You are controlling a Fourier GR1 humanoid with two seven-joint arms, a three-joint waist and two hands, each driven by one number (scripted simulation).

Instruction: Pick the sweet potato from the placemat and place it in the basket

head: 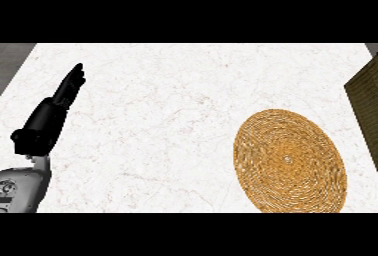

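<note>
Item: left hand (55, 111) rested at the counter's (170, 100) left, fingers straight, holding nothing; woven placemat (289, 161) lay bare at right; basket partly in view at the right edge; sweet potato and right hand unseen.

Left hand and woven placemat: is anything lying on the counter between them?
No. In the head view only bare white counter lies between the left hand and the placemat.

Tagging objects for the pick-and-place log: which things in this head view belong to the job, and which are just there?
Job:
- round woven placemat, lower right; no sweet potato shows on it
- left hand, open, fingers up, at the view's left
- brown woven basket at the right edge, cut off

Just there:
- white marble counter
</note>
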